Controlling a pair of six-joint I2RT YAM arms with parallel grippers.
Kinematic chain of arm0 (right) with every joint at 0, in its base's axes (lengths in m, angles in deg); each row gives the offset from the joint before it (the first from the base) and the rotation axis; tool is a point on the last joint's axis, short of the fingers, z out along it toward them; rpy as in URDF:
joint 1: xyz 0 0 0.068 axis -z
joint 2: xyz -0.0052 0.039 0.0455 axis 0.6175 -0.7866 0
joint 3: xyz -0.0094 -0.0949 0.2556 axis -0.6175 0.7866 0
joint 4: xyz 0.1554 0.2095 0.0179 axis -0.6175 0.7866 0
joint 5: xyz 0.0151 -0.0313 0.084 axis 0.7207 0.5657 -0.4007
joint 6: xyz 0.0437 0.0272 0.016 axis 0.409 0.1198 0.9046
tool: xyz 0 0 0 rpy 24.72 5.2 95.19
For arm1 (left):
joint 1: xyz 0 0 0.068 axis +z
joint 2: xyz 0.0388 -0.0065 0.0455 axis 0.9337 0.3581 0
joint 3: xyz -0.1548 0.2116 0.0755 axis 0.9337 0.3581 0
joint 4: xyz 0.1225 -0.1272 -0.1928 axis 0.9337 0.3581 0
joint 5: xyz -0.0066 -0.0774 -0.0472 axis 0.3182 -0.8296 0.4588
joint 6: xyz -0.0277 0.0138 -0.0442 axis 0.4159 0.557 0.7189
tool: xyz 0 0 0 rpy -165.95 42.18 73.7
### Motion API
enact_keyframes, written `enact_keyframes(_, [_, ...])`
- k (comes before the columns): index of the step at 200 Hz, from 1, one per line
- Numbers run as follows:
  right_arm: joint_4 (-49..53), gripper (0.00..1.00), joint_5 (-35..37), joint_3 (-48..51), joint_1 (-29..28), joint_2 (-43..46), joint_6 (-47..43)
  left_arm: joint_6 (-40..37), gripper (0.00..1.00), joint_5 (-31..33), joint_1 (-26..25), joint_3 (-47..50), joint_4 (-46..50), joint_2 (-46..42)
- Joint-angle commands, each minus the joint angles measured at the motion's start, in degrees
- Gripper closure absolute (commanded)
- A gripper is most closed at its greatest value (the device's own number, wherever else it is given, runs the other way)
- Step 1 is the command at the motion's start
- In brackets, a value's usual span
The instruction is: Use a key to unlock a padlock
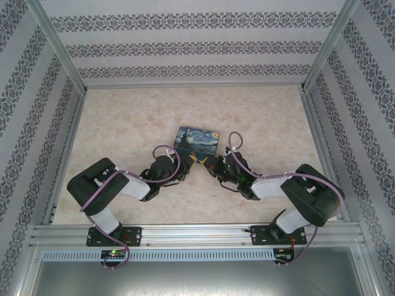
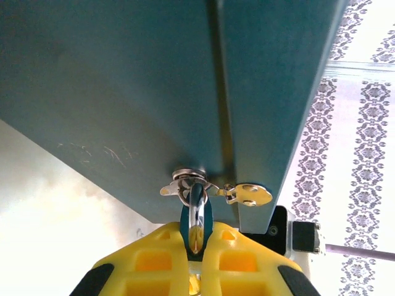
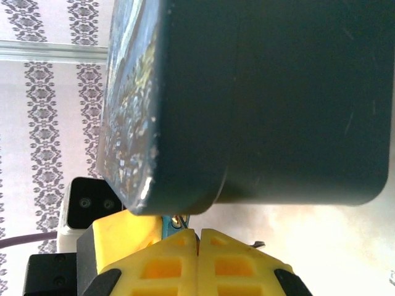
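The padlock is a small teal lock hanging on a box with a blue-and-yellow painted lid and teal sides, lying mid-table. The box's tiny silvery latch sits on the near side, with a silvery hasp beside it. My left gripper is shut on the padlock, whose teal body is pinched between the yellow fingers and whose silvery shackle goes through the latch. From above, the left gripper meets the box's near edge. My right gripper is shut on the key, just below the box's corner and next to the padlock's body. In the top view the right gripper is close beside the left one.
The box rests on a beige marbled tabletop ringed by patterned walls and aluminium rails. Both arms fold inward from their bases, and their wrists nearly touch at the box's near edge. Open tabletop lies behind and to both sides of the box.
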Motion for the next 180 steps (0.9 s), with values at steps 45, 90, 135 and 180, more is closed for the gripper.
enact_keyframes(45, [-6.7,1.00,-6.5,-1.4,3.3,-2.8,-0.2,2.2,1.00,-3.3,-0.6,-0.8,-7.8,-3.6])
enact_keyframes(90, [-13.4,1.00,-9.0,-1.6,3.5,-6.8,4.0,2.0,1.00,-3.3,-1.1,-0.9,-8.3,-3.7])
enact_keyframes(135, [-20.8,1.00,-10.0,-2.3,2.2,-11.3,8.1,2.0,1.00,-3.6,-1.3,-1.6,-8.8,-3.0])
enact_keyframes(180, [-26.5,1.00,-10.1,-1.6,2.8,-16.1,10.6,2.3,1.00,-3.8,-1.3,-1.6,-9.4,-2.6])
